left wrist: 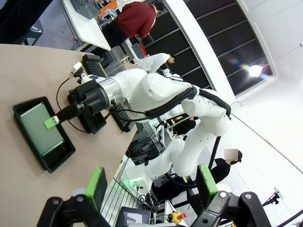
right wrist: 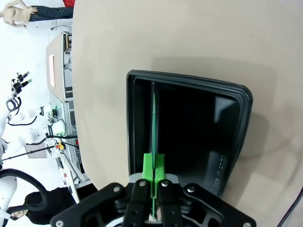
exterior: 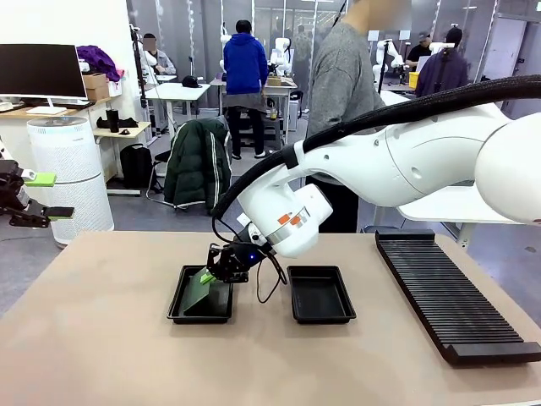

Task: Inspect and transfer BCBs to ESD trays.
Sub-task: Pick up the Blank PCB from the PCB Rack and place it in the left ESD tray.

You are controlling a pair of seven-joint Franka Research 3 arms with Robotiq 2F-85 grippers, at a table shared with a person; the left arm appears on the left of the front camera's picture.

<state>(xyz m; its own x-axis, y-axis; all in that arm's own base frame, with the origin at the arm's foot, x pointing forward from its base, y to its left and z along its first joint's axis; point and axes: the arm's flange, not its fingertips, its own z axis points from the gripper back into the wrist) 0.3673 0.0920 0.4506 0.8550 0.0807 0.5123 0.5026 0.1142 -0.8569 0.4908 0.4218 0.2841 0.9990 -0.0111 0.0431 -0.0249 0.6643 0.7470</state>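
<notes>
right wrist view: right gripper [right wrist: 154,164] pinches bcb [right wrist: 154,120], board tilted inside esd tray [right wrist: 236,94].

The tan desk [exterior: 101,338] stands on a grey floor [exterior: 144,216]; at the far left a white cylindrical air purifier [exterior: 69,178] stands on that floor, before a white wall [exterior: 76,21]; above it a pale side table carries a dark monitor [exterior: 42,72], a cardboard box [exterior: 95,86] and a purple cloth [exterior: 100,61]; a black backpack [exterior: 135,165] sits on the floor near a dark green jacket [exterior: 197,165] draped over a chair; farther off stand white tables [exterior: 173,91], with a person in a blue hooded top [exterior: 245,63] standing between them, back turned; in the left wrist view a round lamp [left wrist: 255,71] glares beside rows of dark panes [left wrist: 227,42].
</notes>
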